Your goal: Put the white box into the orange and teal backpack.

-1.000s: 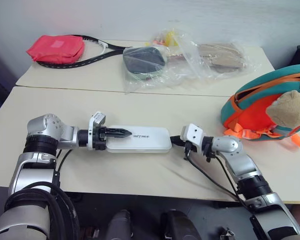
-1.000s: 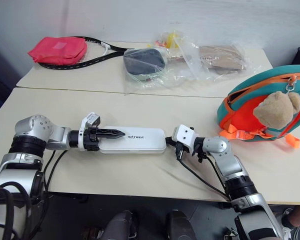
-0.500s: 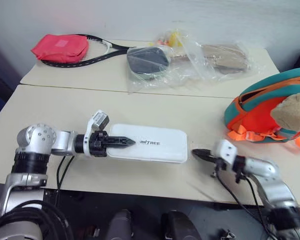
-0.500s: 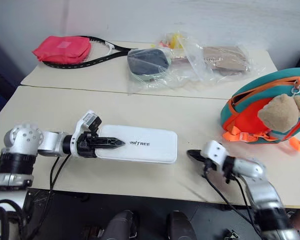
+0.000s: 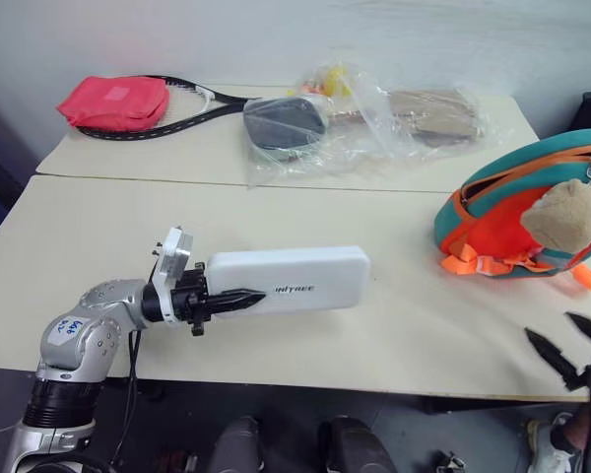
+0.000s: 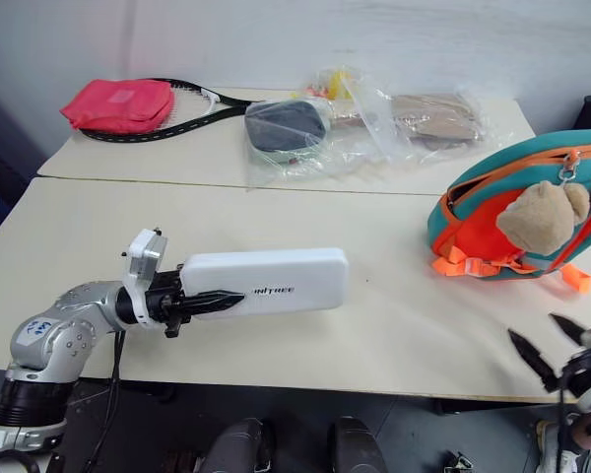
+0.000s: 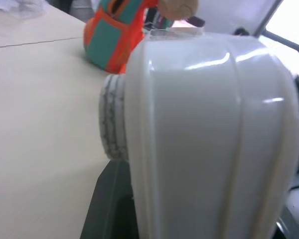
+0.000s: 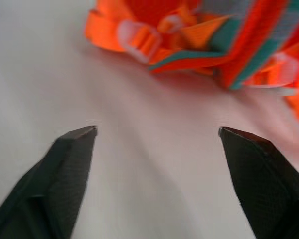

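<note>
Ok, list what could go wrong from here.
1. The left gripper pinches only one end of the box, so the long free end could sag or twist loose.
2. The backpack lies on its side with the bear over its front, so the box may catch there.
3. The right gripper hangs open at the table edge, not steadying the backpack, which could slide.

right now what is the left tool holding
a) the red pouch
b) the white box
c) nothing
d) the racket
b: the left tool is clamped on one end of the white box, its far end reaching toward the orange and teal backpack.
</note>
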